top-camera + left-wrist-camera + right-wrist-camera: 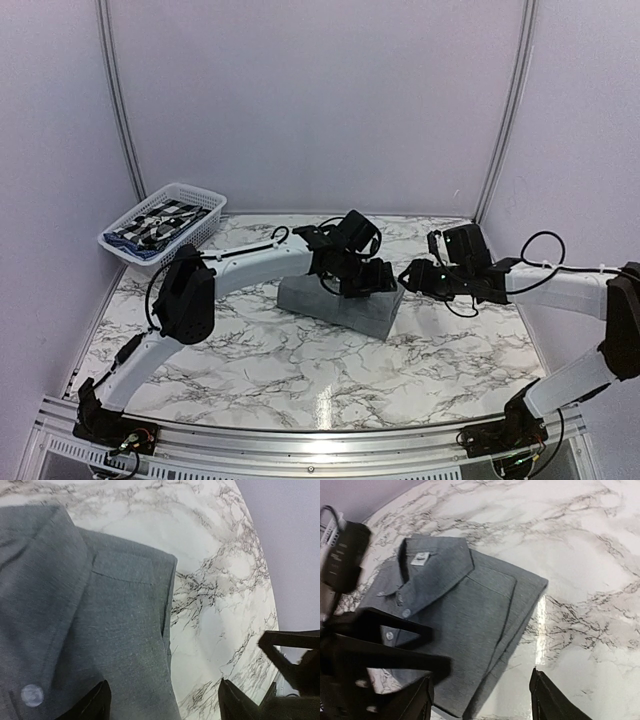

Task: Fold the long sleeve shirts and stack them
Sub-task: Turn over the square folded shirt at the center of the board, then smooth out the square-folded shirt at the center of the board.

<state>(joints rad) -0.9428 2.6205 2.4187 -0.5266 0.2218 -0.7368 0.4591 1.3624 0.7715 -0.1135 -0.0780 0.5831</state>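
A plain mid-grey long sleeve shirt [335, 303] lies folded into a rectangle on the marble table, collar and buttons up. It shows in the left wrist view [90, 630] and in the right wrist view [460, 610]. My left gripper [362, 283] hovers over its right end, open and empty, one fingertip [95, 705] over the cloth. My right gripper [412, 277] is open and empty just right of the shirt, above the table. A second shirt, black-and-white checked [160, 222], lies in the white basket [128, 249].
The white basket stands at the back left corner of the table. The marble table [300, 370] has a metal rail along its near edge. Pale walls close in the back and sides. The two grippers are close together over the shirt's right end.
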